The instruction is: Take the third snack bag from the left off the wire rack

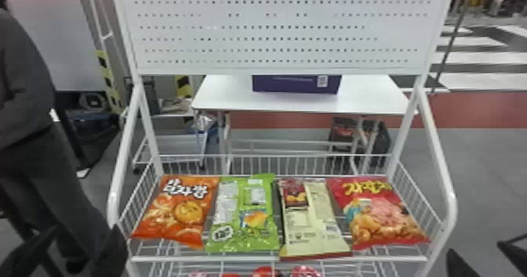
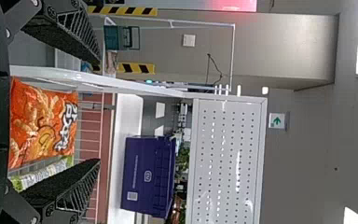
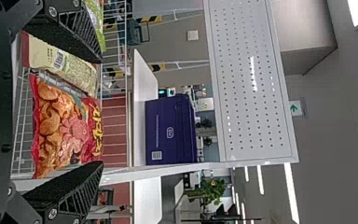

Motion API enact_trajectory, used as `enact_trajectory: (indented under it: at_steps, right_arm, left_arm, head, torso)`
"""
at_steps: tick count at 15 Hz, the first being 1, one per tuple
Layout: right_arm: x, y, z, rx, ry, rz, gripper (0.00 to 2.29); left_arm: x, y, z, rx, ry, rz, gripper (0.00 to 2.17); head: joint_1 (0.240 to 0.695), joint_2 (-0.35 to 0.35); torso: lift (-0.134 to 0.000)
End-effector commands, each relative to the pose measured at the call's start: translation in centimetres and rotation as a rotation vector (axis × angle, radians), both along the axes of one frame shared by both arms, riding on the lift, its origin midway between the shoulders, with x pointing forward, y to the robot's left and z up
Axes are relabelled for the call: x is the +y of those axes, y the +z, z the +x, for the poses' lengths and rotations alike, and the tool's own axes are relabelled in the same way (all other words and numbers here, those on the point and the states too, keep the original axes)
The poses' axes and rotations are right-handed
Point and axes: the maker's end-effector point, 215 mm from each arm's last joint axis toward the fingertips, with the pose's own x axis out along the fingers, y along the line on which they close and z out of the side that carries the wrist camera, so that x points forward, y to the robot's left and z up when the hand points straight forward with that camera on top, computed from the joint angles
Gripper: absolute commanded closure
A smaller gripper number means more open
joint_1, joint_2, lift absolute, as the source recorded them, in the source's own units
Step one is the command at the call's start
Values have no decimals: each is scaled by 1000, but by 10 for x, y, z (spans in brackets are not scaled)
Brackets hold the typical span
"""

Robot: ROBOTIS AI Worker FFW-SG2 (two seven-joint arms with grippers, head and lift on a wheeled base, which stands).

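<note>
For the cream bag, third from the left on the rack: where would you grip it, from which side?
Probably its near end seam, coming from the front over the front rail of the wire rack. The cream bag lies flat, with the green bag and red bag close against its long sides, so only the near edge looks free.

wire rack (image 1: pixel 164 258): white-coated metal wire, smooth | pegboard back (image 1: pixel 274 29): matt white perforated sheet | third snack bag (image 1: pixel 311 221): crinkled film, slight sheen | orange bag (image 1: pixel 178 211): glossy film | left gripper (image 2: pixel 95 112) fingers (image 2: pixel 65 28): matt black, ribbed, plastic-looking
</note>
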Motion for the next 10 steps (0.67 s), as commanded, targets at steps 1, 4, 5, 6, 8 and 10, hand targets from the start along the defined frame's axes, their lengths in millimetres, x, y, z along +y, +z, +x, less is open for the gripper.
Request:
enact_trajectory:
  at_steps: [1,4,5,6,8,10]
  right_arm:
    - [0,0,0,0,1,-1,127]
    - [1,1,1,-2,6,-1,127]
    - [1,1,1,-2,7,-4,127]
    - [1,1,1,-2,7,-4,127]
    - [2,1,2,-2,9,-5,127]
    - [6,-4,6,2,15,-3,127]
  left_arm:
    - [-1,1,0,-1,-2,-1,151]
    - [-1,1,0,-2,0,5,151]
    - [-1,2,0,-4,0,10,151]
    - [-3,2,-1,-4,1,31,151]
    - [-5,0,-1,1,0,36,151]
    - [-6,0,-1,1,-1,35,151]
  head:
    - [499,0]
    - [499,0]
    - [499,0]
    - [499,0]
    - [499,0]
    - [499,0]
  torso:
    - [0]
    - [0]
    - [0]
    - [0]
    - [0]
    - [0]
